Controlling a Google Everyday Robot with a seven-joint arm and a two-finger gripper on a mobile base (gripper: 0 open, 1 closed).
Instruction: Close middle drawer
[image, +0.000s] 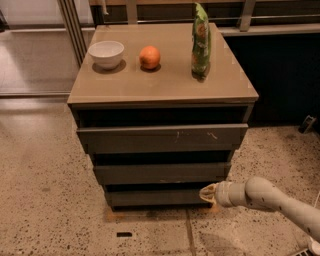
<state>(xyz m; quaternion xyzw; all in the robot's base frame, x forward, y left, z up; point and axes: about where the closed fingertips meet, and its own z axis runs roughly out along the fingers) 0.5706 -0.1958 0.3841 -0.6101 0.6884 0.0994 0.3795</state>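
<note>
Cream claw (206, 193) below plain dark grey middle drawer (160, 173).

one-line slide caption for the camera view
Gripper low at the right front of the cabinet, just below the middle drawer; bowl, orange and snack bag on top.

arm (267, 196) reaches in low from the right, pincer (207, 193) pointing left.

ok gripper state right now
gripper: cannot tell open or shut; it's low by the right end of the bottom drawer front, below the middle drawer
</note>
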